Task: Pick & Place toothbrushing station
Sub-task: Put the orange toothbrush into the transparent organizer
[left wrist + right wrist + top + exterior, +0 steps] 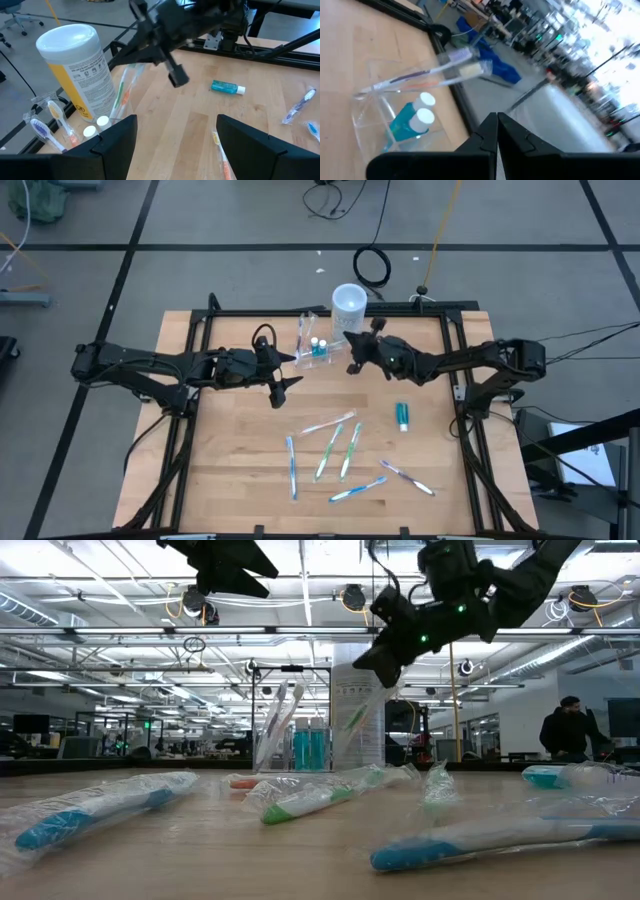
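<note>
The toothbrushing station (315, 350) is a small clear holder standing on the far middle of the table. Two blue tubes with white caps (422, 107) and several wrapped toothbrushes (420, 72) stand in it, leaning. Behind it is a tall white round canister (348, 305). My right gripper (353, 364) hangs just right of the station, above table level, shut with nothing between its fingers (496, 122). My left gripper (288, 373) waits open just left of the station, raised and slanting down, nothing between its fingers (177, 135).
Several wrapped toothbrushes (330, 450) lie scattered over the near half of the table. A small teal toothpaste tube (402, 416) lies to the right. Black frame rails (460, 360) run along the table's edges. A person (570, 730) stands far off in the room.
</note>
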You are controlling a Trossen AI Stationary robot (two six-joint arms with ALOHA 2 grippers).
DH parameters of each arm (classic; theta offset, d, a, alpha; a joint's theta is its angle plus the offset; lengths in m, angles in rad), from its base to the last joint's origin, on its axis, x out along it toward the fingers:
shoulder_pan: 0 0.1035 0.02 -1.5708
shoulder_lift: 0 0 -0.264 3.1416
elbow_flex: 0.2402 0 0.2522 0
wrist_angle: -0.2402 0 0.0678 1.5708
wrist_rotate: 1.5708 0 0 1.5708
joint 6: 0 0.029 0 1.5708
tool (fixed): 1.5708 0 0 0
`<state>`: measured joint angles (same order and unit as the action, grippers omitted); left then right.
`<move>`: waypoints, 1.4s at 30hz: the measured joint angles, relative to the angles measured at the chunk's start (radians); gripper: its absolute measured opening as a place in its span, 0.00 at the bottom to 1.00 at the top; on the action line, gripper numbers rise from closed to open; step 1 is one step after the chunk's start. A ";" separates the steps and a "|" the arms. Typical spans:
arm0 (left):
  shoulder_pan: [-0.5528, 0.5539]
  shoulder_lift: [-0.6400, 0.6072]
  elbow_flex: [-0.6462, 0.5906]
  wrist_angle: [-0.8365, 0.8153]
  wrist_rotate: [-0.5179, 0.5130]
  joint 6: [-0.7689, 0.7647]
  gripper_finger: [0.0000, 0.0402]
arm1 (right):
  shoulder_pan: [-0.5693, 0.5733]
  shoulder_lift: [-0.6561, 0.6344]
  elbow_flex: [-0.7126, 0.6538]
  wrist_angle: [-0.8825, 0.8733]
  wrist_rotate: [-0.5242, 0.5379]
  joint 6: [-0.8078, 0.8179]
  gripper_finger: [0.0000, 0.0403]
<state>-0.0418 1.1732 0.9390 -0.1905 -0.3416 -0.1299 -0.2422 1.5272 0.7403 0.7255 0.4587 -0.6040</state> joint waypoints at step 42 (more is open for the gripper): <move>-0.076 0.330 0.000 0.268 0.259 -0.076 0.68 | 0.426 -0.188 0.000 -0.004 0.325 -0.273 0.00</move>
<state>-0.1177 1.5027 0.9386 0.0776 -0.0831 -0.2058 0.1837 1.3396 0.7403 0.7216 0.7837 -0.8772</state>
